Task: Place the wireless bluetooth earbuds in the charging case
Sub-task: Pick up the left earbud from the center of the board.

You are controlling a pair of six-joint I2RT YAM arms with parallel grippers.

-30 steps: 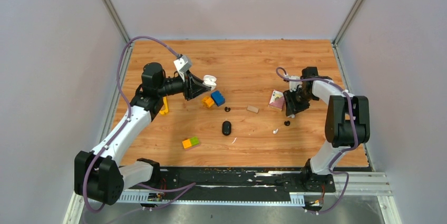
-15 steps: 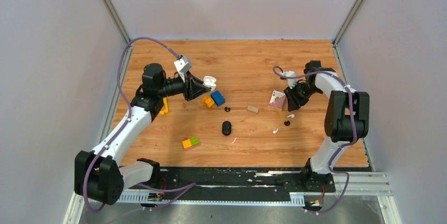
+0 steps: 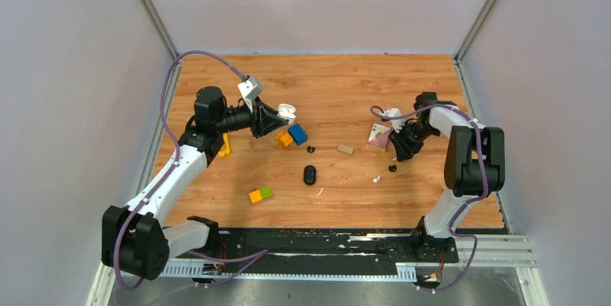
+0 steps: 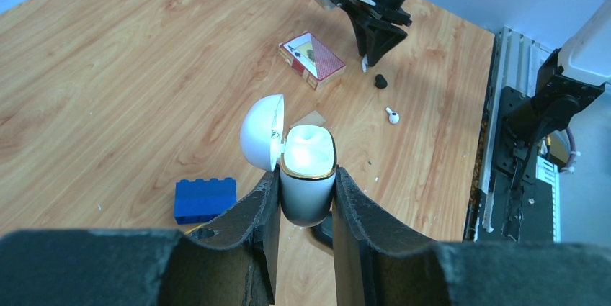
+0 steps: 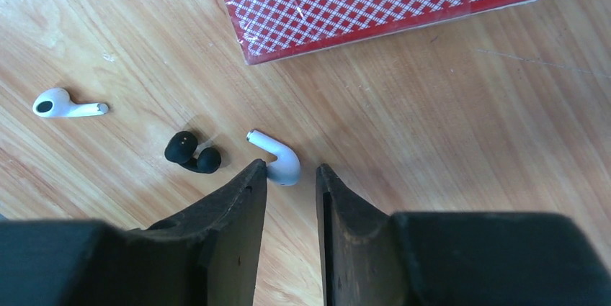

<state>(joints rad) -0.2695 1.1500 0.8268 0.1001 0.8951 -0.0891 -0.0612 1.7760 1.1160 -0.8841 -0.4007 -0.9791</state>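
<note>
Wood desk point(image 3: 346, 83), grey walls point(image 3: 317, 3). A white earbud point(image 5: 277, 160) lies at the tips of the half-open, empty right end effector point(image 5: 290, 176). The left end effector point(image 4: 305, 182) clamps the open charging case point(image 4: 307, 165).

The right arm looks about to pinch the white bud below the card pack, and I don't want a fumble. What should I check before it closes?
1. Charging case secured in the left end effector: ok, clamped between both fingers.
2. Lid open: ok, swung back.
3. White earbud within the right end effector: ok, its head sits in the gap, off-centre toward one finger.
4. Jaws wider than the bud: ok.
5. Black earbud clear of the fingers: ok, close beside but apart.
6. Case sockets free: cannot tell, the inside is washed out.
</note>
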